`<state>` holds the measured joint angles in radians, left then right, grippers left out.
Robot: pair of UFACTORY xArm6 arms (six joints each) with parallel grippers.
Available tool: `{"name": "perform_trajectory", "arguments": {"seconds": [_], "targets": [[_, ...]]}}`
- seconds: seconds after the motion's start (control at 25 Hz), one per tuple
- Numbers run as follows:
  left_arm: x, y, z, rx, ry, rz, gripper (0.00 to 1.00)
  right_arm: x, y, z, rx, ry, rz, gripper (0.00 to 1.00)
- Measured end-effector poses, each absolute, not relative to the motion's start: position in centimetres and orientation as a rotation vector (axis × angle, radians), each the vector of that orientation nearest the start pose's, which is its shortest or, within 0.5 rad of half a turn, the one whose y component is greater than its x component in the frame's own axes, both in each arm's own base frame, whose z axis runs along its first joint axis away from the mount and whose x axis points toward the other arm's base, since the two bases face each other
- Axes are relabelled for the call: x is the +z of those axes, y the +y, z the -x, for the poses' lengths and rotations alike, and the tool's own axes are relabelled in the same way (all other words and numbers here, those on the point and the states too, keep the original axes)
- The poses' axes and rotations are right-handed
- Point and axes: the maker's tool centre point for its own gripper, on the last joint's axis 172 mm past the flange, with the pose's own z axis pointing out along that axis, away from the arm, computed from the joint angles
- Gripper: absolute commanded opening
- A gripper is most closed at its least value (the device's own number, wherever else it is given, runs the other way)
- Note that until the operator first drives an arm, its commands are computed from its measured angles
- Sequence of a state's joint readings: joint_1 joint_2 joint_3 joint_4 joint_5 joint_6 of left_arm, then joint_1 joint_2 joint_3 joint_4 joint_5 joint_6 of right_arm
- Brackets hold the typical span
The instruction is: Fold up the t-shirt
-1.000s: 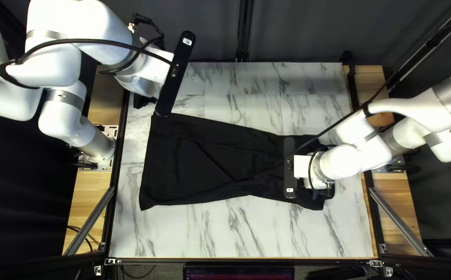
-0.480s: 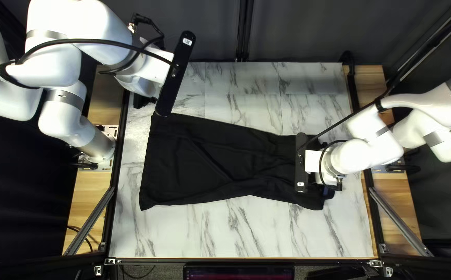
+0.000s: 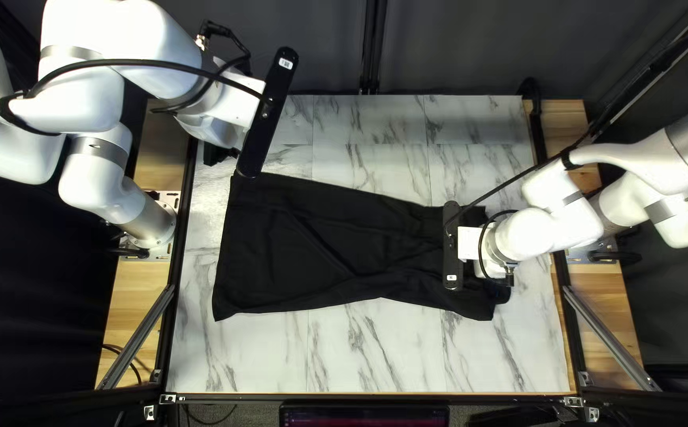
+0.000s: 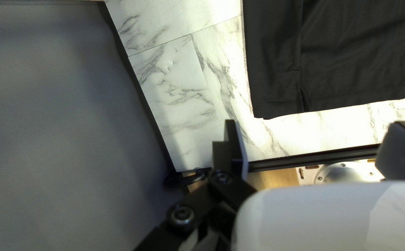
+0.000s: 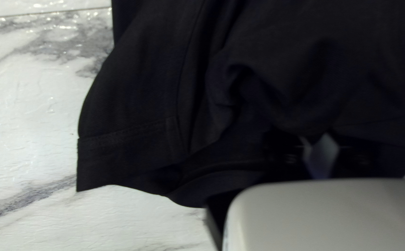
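Observation:
A black t-shirt [image 3: 304,245] lies long across the table in the top left view, wide and fairly flat at the left, creased toward the right. Above its far left corner hangs my left gripper [image 3: 268,111]. In the left wrist view this gripper [image 4: 316,135] is open, its fingers wide apart and holding nothing, with the shirt [image 4: 351,51] ahead. My right gripper [image 3: 452,245] is over the shirt's right end. In the right wrist view the right gripper [image 5: 321,135] is shut on bunched cloth of the shirt [image 5: 132,116]; its fingertips are partly hidden by dark folds.
Marble-patterned table [image 3: 375,348] shows along the shirt's near and far sides. A dark frame rail [image 3: 179,237] borders the table's left edge. A black cable [image 3: 510,186] crosses above the shirt's right end.
My right gripper first moved right along the shirt, then slightly back left. Creases in the middle of the shirt have shifted a little. The left arm has stayed still.

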<state>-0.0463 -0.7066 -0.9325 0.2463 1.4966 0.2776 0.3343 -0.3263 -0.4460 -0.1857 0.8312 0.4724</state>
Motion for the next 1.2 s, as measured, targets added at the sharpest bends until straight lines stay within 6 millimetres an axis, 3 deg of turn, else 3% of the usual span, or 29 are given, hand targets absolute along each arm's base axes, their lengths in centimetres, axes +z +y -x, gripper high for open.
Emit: {"name": "perform_trajectory", "arguments": {"seconds": [0.12,0.72,0.92,1.08,1.2], "targets": [[37.1,5.0,-30.8,-0.163,0.465,2.838,1.00,10.5,7.1,-31.7,-0.016,-0.006,3.328,0.00],[37.1,5.0,-30.8,-0.163,0.465,2.838,1.00,10.8,6.8,-32.1,-0.047,-0.039,3.346,0.00],[37.1,5.0,-30.8,-0.163,0.465,2.838,1.00,12.3,5.6,-32.4,-0.131,-0.208,3.385,0.00],[37.1,5.0,-30.8,-0.163,0.465,2.838,1.00,12.8,6.5,-32.3,-0.202,-0.482,3.450,0.00],[37.1,5.0,-30.8,-0.163,0.465,2.838,1.00,12.6,6.7,-32.1,-0.214,-0.576,3.471,0.00]]}}
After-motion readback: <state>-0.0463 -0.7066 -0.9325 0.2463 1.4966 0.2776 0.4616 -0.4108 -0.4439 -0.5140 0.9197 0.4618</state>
